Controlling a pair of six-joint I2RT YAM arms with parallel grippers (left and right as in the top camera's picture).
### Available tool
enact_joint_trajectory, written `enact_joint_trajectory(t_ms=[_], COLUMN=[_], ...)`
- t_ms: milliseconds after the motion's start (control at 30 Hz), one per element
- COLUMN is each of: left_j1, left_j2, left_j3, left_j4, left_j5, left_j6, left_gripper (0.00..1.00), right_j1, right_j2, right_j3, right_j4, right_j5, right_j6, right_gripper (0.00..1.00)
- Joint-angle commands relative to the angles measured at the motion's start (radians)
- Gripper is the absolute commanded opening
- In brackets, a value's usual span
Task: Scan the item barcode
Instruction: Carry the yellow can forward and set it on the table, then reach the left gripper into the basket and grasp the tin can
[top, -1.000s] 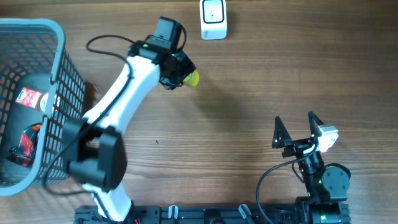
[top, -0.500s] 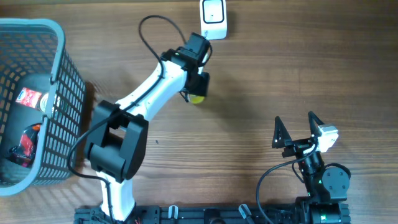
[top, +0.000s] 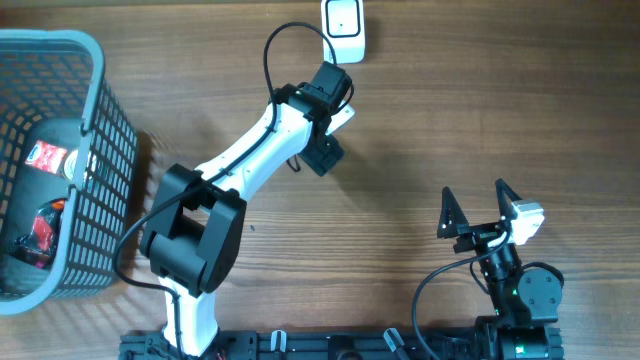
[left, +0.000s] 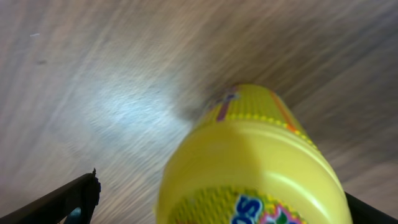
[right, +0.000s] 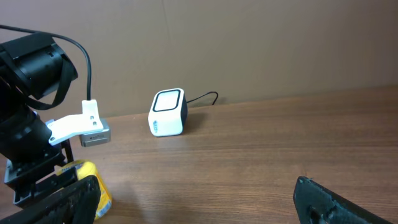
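Observation:
The item is a yellow container with a colourful label (left: 249, 162). It fills the left wrist view and rests on the wooden table between the wide-apart jaws of my left gripper (left: 221, 190). Bare table shows between the item and the left finger (left: 78, 198). From overhead the left gripper (top: 325, 155) hides the item. It hangs just below the white barcode scanner (top: 343, 30). In the right wrist view the yellow item (right: 102, 198) sits under the left arm, with the scanner (right: 168, 112) beyond it. My right gripper (top: 478, 205) stands open and empty at the front right.
A grey mesh basket (top: 95, 120) stands at the left edge, with red packets (top: 45, 160) inside it. The scanner's cable (right: 205, 98) trails behind it. Bare wooden table lies between the two arms.
My left arm came down towards the table just below the scanner, carrying the yellow item. Its jaws have opened wide round the item. The right arm has not moved.

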Motion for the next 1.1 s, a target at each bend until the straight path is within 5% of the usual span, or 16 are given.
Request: enact_joint_trajectory(t_ms=[0, 167, 267, 333, 400, 533, 567, 633, 733, 900, 1067], left_j1=[-0.004, -0.074, -0.105, -0.079, 0.047, 0.584, 0.724, 1.010, 1.199, 1.199, 1.117], left_j2=[-0.049, -0.313, -0.565, -0.730, -0.896, -1.025, -1.018, -0.932, -0.714, -0.282, -0.090], left_j3=[0.013, 0.013, 0.013, 0.013, 0.013, 0.012, 0.012, 0.012, 0.012, 0.012, 0.012], left_j4=[-0.002, -0.091, -0.116, -0.077, -0.039, -0.017, -0.018, -0.037, -0.138, -0.193, -0.104], left_j5=[-0.049, 0.225, 0.106, -0.117, -0.393, -0.371, -0.331, -0.024, 0.118, 0.125, 0.086], left_j6=[-0.033, -0.042, -0.274, -0.511, -0.760, -0.894, -0.929, -0.933, -1.101, -1.195, -1.291], left_gripper=[1.00, 1.00, 1.00, 1.00, 1.00, 1.00, 1.00, 1.00, 1.00, 1.00, 1.00], right_j1=[0.003, 0.003, 0.003, 0.003, 0.003, 0.003, 0.003, 0.003, 0.003, 0.003, 0.003], right_j2=[-0.006, -0.006, -0.006, -0.006, -0.006, -0.006, -0.006, -0.006, -0.006, -0.006, -0.006], right_j3=[-0.001, -0.001, -0.001, -0.001, -0.001, -0.001, -0.001, -0.001, -0.001, -0.001, -0.001], right_j4=[0.004, 0.004, 0.004, 0.004, 0.004, 0.004, 0.004, 0.004, 0.004, 0.004, 0.004], right_j5=[0.010, 0.010, 0.009, 0.010, 0.010, 0.009, 0.010, 0.010, 0.009, 0.010, 0.010], right_j6=[0.006, 0.006, 0.007, 0.007, 0.007, 0.007, 0.007, 0.007, 0.007, 0.007, 0.007], right_gripper=[1.00, 1.00, 1.00, 1.00, 1.00, 1.00, 1.00, 1.00, 1.00, 1.00, 1.00])
